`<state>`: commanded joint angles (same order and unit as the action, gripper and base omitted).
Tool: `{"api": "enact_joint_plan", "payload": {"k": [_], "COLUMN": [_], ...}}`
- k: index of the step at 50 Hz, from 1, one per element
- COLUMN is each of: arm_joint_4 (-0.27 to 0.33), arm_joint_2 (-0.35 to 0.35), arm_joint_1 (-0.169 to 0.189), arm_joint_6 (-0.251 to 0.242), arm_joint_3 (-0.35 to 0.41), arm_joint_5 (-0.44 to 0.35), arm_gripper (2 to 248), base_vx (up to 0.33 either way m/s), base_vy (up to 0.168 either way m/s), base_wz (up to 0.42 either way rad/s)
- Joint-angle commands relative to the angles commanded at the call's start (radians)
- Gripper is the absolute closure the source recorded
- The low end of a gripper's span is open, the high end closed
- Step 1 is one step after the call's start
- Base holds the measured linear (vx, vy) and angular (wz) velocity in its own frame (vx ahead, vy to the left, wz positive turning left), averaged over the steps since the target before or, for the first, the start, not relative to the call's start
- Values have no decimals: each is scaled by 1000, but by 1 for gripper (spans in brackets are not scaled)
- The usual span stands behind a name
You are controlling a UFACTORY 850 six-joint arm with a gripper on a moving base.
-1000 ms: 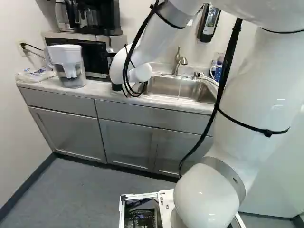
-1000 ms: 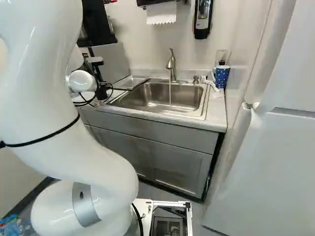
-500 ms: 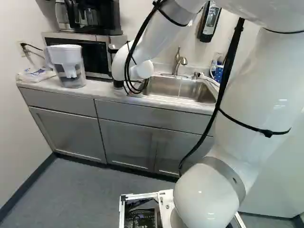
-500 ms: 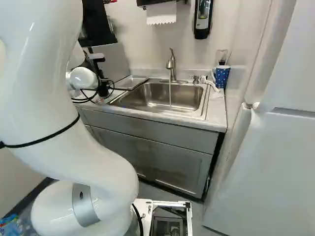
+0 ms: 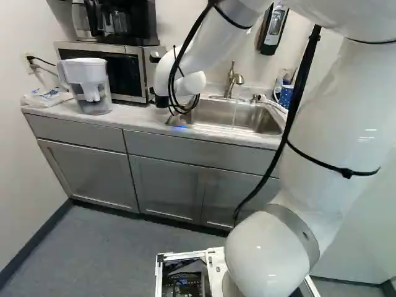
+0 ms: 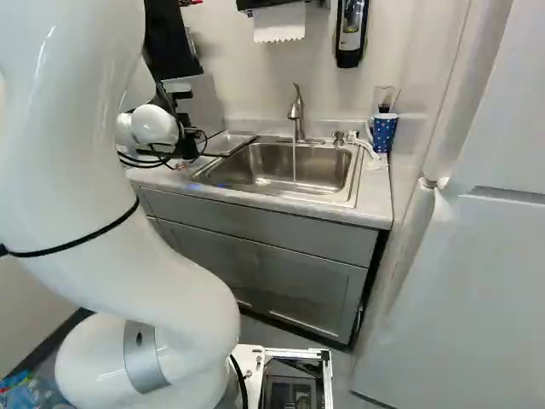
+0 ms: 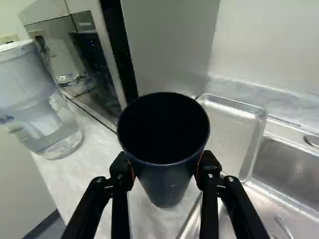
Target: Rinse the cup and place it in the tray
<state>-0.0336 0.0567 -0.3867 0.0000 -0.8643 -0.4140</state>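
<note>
Hovering above the worktop [image 7: 92, 167], seeing the sink [image 6: 255, 169] and its running water [image 6: 295, 162] on the same side as the tray [image 7: 227, 129]; probably needing to shift that way. Holding the cup [image 7: 167, 186] beside the tray, mouth up, nearly upright, clamping it between both fingers [image 7: 121, 174].

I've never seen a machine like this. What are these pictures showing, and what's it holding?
The big white thing is a robot arm. Two views look past it from its base, one left, one right, to a kitchen counter; the third looks along its black claw, which grips a dark cup. A shallow metal tray lies beside the sink, where water runs from the faucet. A water pitcher stands near the microwave; a spotted mug stands beside the sink.
</note>
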Motion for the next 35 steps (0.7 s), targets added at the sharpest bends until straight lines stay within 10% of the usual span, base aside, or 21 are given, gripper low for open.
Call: {"api": "enact_joint_plan", "payload": {"k": [35], "arm_joint_4": [0], "arm_joint_2": [-81], "arm_joint_1": [105], "arm_joint_6": [0], "arm_joint_3": [6], "arm_joint_5": [72], "arm_gripper": [124], "base_vx": [0], "base_vy": [0], "base_wz": [0]}}
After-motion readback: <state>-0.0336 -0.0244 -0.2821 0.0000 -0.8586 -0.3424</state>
